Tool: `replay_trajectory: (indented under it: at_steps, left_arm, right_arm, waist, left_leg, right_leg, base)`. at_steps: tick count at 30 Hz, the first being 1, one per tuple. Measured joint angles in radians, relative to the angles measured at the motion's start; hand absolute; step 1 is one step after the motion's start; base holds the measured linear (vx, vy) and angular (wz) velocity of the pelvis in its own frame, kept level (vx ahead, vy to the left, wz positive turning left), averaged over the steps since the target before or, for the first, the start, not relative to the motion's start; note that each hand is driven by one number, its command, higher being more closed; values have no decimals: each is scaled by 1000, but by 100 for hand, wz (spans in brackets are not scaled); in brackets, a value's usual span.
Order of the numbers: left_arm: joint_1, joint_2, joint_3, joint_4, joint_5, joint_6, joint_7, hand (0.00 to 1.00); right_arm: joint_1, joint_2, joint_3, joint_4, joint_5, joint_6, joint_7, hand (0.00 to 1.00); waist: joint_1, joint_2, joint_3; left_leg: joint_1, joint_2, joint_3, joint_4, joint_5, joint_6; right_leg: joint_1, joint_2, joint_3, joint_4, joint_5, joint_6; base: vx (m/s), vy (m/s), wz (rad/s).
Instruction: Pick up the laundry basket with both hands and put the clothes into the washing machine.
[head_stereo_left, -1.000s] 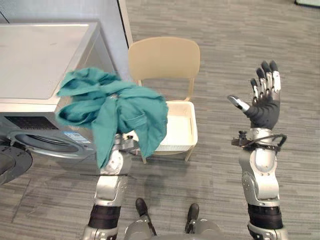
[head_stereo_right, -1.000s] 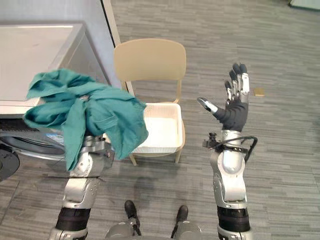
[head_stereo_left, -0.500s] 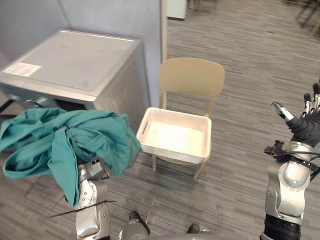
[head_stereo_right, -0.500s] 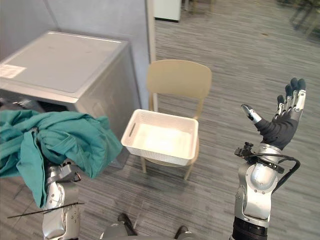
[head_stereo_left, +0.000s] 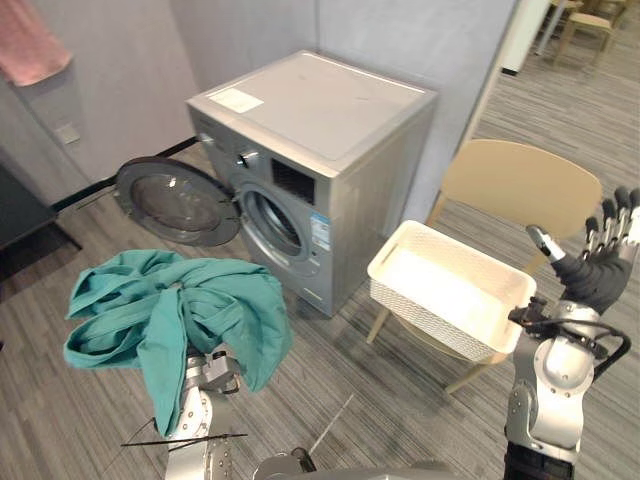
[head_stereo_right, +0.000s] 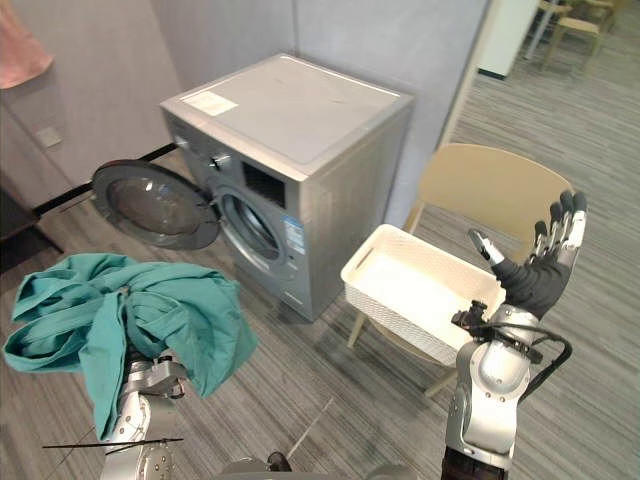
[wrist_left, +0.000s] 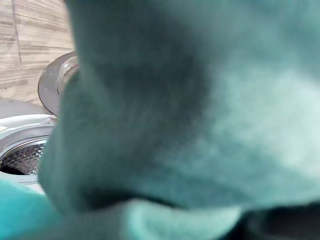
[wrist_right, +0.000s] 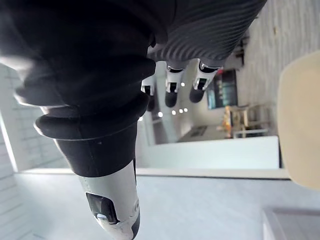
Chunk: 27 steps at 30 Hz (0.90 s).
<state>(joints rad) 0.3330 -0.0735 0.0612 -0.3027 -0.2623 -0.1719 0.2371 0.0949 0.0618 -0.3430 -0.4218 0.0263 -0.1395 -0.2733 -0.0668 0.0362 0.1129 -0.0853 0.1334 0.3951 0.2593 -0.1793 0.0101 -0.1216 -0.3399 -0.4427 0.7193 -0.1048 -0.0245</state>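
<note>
A bundle of teal clothes (head_stereo_left: 175, 320) is draped over my left hand (head_stereo_left: 212, 368), which is raised at the lower left with the cloth covering it. The cloth (wrist_left: 200, 100) hangs close before the left wrist view. The silver washing machine (head_stereo_left: 330, 130) stands ahead, its round door (head_stereo_left: 175, 200) swung open to the left and the drum opening (head_stereo_left: 272, 222) showing. The white laundry basket (head_stereo_left: 420, 320) sits empty on a beige chair (head_stereo_left: 520, 185) to the machine's right. My right hand (head_stereo_left: 595, 270) is held up at the right, open, holding nothing.
A grey wall runs behind the machine. A pink cloth (head_stereo_left: 30, 45) hangs at the top left and a dark piece of furniture (head_stereo_left: 20, 210) stands at the left edge. Bare grey floor lies between me and the machine's door.
The camera has swung left, bringing the washing machine's front and open door into view. The teal clothes remain on my left hand and my right hand stays raised and open.
</note>
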Motion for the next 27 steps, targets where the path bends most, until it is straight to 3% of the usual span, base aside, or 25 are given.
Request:
replay_trajectory:
  at_steps: [1,2,3,5,8,11,13,16,17,19,20,22,23,25,27]
  left_arm:
    - [0,2,-16,12,-3,7,0,100]
    - [0,6,-37,23,-3,10,-1,100]
    - [0,10,-49,27,-3,10,-1,100]
    - [-1,30,-112,53,-3,17,-16,100]
    - [-5,28,-203,76,-3,19,-39,100]
    - [-24,27,-284,78,-2,22,-63,100]
    - [-38,23,-315,88,-2,22,-64,100]
    - [-59,21,-346,118,1,32,-67,100]
    - [-69,21,-353,120,2,35,-81,100]
    - [-69,20,-342,118,0,36,-84,100]
    - [-60,19,-325,118,-1,36,-83,100]
    - [-34,18,-295,122,0,36,-83,100]
    - [-27,17,-283,144,0,37,-83,100]
    - [-24,16,-261,175,0,46,-84,100]
    - [-24,16,-247,191,-1,53,-85,100]
  right_arm:
    - [31,11,2,0,1,4,8,0]
    - [58,11,2,-7,3,4,19,0]
    - [70,10,2,-18,3,4,24,0]
    - [120,6,1,-78,7,-3,44,0]
    - [167,1,21,-116,41,-9,79,0]
    - [204,2,54,-129,67,-9,83,0]
    - [220,4,71,-152,83,-8,81,0]
    - [219,5,71,-191,90,-9,76,0]
    - [225,5,76,-207,92,-10,76,0]
    - [230,2,110,-235,100,-9,76,0]
    - [229,-2,144,-258,103,-11,79,0]
    - [215,-3,173,-261,120,-20,82,0]
    - [220,-1,171,-251,128,-24,81,0]
    - [216,-1,155,-216,130,-25,82,0]
    - [211,-3,134,-177,130,-24,81,0]
  waist:
    - [-10,-13,10]
    - [-17,-22,13]
    - [-24,-29,14]
    - [-41,-41,14]
    - [-56,-45,11]
    - [-54,-32,17]
    - [-53,-41,14]
    - [-59,-14,-14]
    - [-61,0,-17]
    - [-42,0,-15]
    - [-20,0,-13]
    - [-7,-8,-9]
    - [-6,-13,-7]
    - [-6,-21,-7]
    - [-5,-23,-6]
  left_leg:
    - [19,-16,-47,-26,10,18]
    - [24,-36,-100,-43,15,26]
    - [24,-46,-126,-46,20,34]
    - [27,-89,-215,-48,28,44]
    - [48,-132,-321,-41,25,57]
    - [43,-132,-408,35,-38,32]
    - [35,-124,-441,112,-108,-1]
    - [43,-37,-398,146,-122,-11]
    - [15,10,-346,223,-122,-16]
    - [-57,81,-301,451,-100,-7]
    - [-96,126,-285,593,-60,37]
    - [-132,182,-250,729,-16,79]
    - [-154,206,-213,776,-28,94]
    - [-167,221,-175,745,-43,103]
    - [-172,208,-175,635,-67,64]
  right_leg:
    - [-39,67,126,73,-32,27]
    - [-68,134,201,96,-66,32]
    - [-78,168,231,93,-85,41]
    - [-92,281,352,-29,-139,61]
    - [-100,366,474,-226,-141,62]
    - [-128,364,484,-314,-96,40]
    - [-95,339,407,-333,-3,27]
    - [-51,368,313,-353,-37,-7]
    - [-16,395,290,-387,-37,-8]
    - [44,437,278,-427,-40,-25]
    - [75,463,293,-434,-50,-47]
    - [111,484,317,-446,-65,-70]
    - [136,479,335,-462,-71,-80]
    - [153,458,358,-480,-71,-79]
    - [156,431,379,-490,-67,-73]
  base:
    - [83,84,126]
    - [96,61,127]
    - [116,14,135]
    - [166,-47,139]
    - [237,-111,126]
    - [232,-163,99]
    - [245,-255,75]
    - [372,-329,72]
    - [336,-293,54]
    - [226,-213,6]
    - [129,-129,-38]
    - [127,-78,-45]
    - [142,-17,-33]
    - [185,50,-25]
    - [213,170,-23]
